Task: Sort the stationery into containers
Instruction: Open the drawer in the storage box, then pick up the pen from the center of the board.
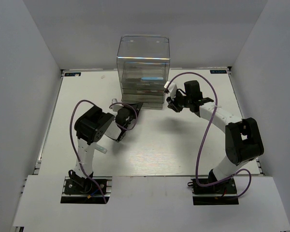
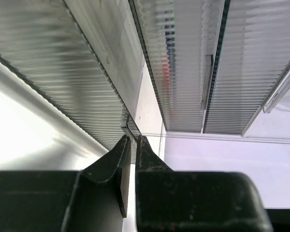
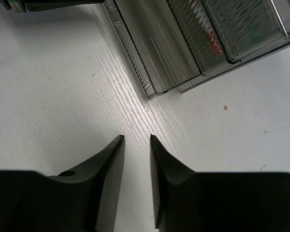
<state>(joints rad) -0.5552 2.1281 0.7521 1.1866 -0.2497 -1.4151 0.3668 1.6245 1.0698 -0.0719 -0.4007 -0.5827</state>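
Observation:
The clear drawer box (image 1: pixel 143 67) stands at the back middle of the table. My left gripper (image 1: pixel 134 110) is at its lower left front. In the left wrist view the left gripper (image 2: pixel 133 139) is shut on a small clear tab (image 2: pixel 129 125) at the edge of a ribbed drawer (image 2: pixel 53 72). My right gripper (image 1: pixel 172 104) is by the box's lower right corner; in its wrist view it (image 3: pixel 136 138) is open and empty over bare table. A light blue stick (image 1: pixel 149 79) and something red (image 3: pixel 212 46) show through the drawers. A pale stick (image 1: pixel 101 150) lies by the left arm.
The box's bottom drawer corner (image 3: pixel 152 89) lies just ahead of the right fingers. White walls close in the table at the left, right and back. Purple cables loop over both arms.

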